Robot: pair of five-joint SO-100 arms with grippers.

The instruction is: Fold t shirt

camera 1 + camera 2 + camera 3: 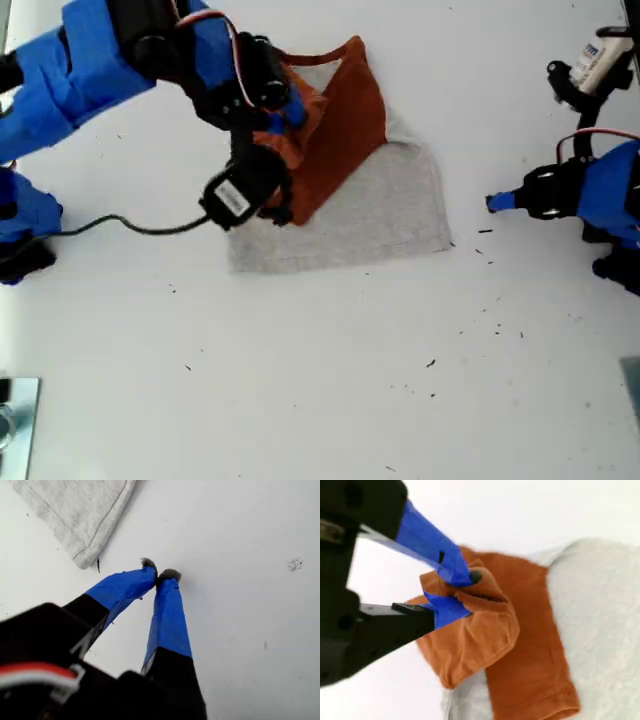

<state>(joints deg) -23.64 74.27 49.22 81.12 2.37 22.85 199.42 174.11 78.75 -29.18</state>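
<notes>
The t shirt [375, 205] lies on a white table [300, 380], a little above the middle of the exterior view, with its grey body spread flat and one rust-orange sleeve [345, 135] folded diagonally over it. The table surface is plain and bright, with many small dark specks [495, 325] scattered on it, mostly toward the exterior view's right and lower part. A black cable [130, 226] runs over the table from the exterior view's left edge to the arm that stands over the shirt. This is the second arm: in the second wrist view my second gripper [455, 592] is clamped on a bunched piece of the orange sleeve [470, 630], with the blue-taped fingers [445, 562] pressing the cloth from both sides, and the grey body [605, 615] lies beside it. In the exterior view the same gripper [283, 140] is on the shirt's side toward the exterior view's left. My first gripper [159, 574] is over bare table, with its two blue-taped fingers [167, 620] meeting at the tips and nothing between them; a grey corner [87, 555] of the shirt lies near the tips but does not touch them. In the exterior view this gripper [495, 203] is at the exterior view's right, just beside the shirt's edge. At the lower corner of the exterior view's left a small metallic object [15, 420] shows partly, and I cannot tell what it is.
</notes>
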